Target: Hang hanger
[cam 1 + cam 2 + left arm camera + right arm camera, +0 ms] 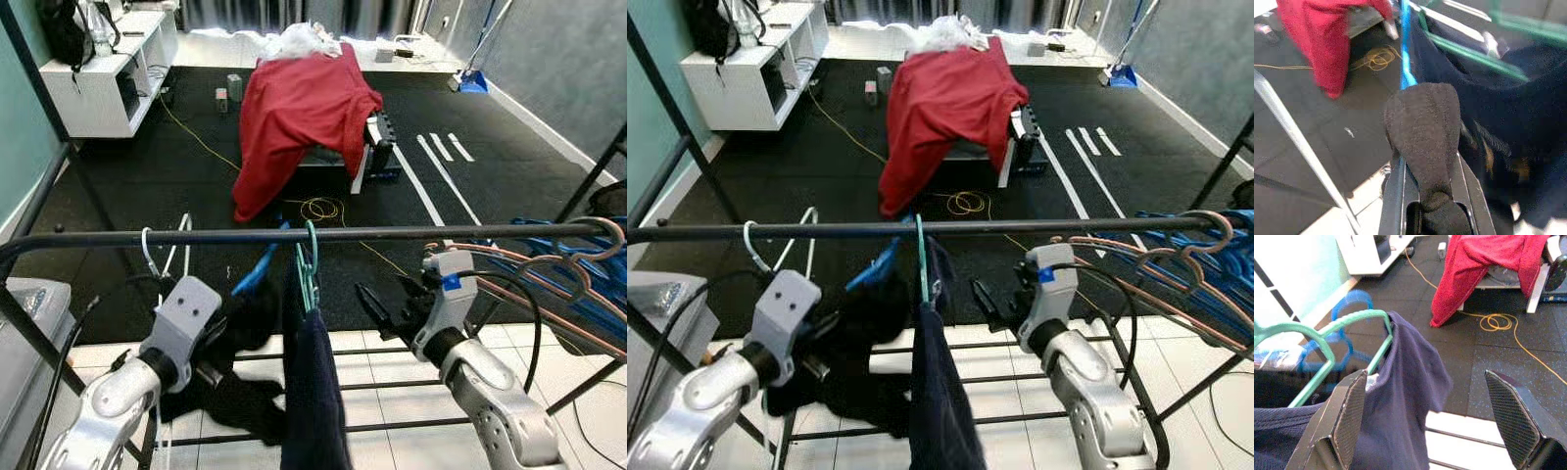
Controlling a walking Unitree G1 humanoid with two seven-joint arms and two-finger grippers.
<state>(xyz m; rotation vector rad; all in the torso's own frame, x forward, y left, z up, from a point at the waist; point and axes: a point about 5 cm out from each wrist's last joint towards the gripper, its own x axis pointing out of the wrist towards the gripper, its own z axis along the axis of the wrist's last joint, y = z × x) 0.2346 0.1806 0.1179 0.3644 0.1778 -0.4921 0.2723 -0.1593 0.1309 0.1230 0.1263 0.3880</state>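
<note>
I saw the green plastic hanger (309, 266) hooked on the black metal rail (411, 234); the left gripper (1425, 161) clamped black cloth (1425, 127) below that rail, and the right gripper (1435, 416) stood spread wide beside the hanger.

Two silver arms, black-fingered grippers.
Left gripper (230, 328) and right gripper (377, 308): grey wrist housings, black cables; blue marking on right.

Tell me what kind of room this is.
Probably a home workout or spare room used for laundry: a clothes rail with hangers, black rubber mat flooring, and a red cloth thrown over what looks like a bench.
</note>
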